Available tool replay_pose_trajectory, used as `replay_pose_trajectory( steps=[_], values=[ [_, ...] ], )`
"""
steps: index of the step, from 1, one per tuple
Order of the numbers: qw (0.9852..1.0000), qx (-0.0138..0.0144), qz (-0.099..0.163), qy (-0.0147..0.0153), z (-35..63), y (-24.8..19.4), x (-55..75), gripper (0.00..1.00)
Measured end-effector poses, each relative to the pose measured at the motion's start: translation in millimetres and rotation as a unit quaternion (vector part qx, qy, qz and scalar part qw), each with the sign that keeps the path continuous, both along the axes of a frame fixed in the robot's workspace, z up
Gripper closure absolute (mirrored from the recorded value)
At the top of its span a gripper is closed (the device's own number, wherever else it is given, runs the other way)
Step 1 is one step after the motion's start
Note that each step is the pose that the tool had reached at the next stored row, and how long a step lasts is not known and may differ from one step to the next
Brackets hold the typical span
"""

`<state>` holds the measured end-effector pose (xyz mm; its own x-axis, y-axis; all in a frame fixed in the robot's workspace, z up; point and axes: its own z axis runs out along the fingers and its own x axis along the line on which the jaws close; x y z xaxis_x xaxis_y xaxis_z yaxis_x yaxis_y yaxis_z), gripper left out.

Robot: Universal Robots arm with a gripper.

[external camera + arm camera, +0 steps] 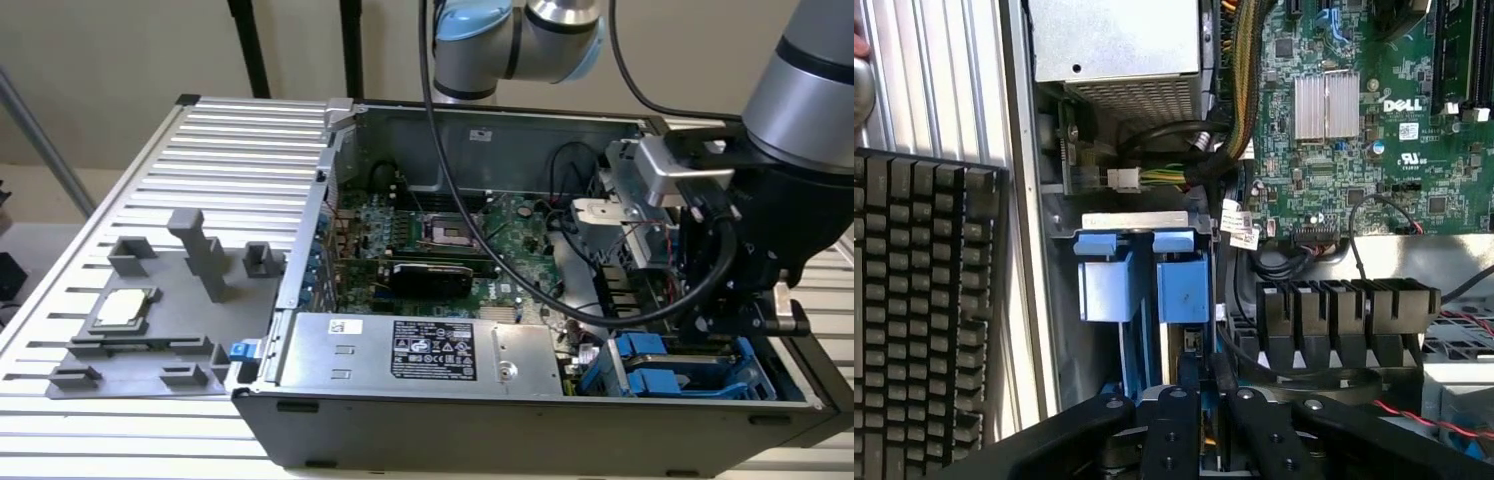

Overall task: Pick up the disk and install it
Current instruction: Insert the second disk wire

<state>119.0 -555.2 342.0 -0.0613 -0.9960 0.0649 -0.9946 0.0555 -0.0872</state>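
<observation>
I am looking down on an open computer case (534, 290) lying on a ribbed metal bench (214, 170). My arm (814, 110) is reaching in from the exterior view's right and is hanging over the case's drive-bay corner. In the wrist view the jaws (1202, 400) are sitting narrow, the two black fingers (1172, 430) lying close together with only a thin slot between them, and I cannot tell whether anything is pinched in that slot.

The disk (1144, 290) is standing in the drive bay (1134, 218) just ahead of the fingertips, showing itself by its bright blue carrier (667, 365), whose two blue tabs are lying side by side under the bay's grey metal lip. The jaws are hovering right at the carrier's near edge; whether they are touching it I cannot tell.

Beside the bay, the green motherboard (441, 235) is filling the case floor, with a finned heatsink (1326, 104) on it. A bundle of yellow and black cables (1239, 90) is running past the silver power supply (414, 350), which is carrying a black label. Black connectors (1344, 310) are lining up near the bay.

On the bench to the exterior view's left, a grey fixture (147, 330) is holding a small square processor chip (123, 308). A black keyboard (914, 320) is lying outside the case wall.
</observation>
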Motion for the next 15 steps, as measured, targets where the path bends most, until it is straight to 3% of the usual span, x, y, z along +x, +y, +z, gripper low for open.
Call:
replay_pose_trajectory(
  steps=[8, 15],
  values=[
    [1.0, 0.0011, 0.007, -0.0028, -3.0, -0.3, 0.0, 0.84],
    [0.9999, 0.0044, 0.01, -0.0033, -5.7, -2.3, 0.0, 0.84]
  ],
)
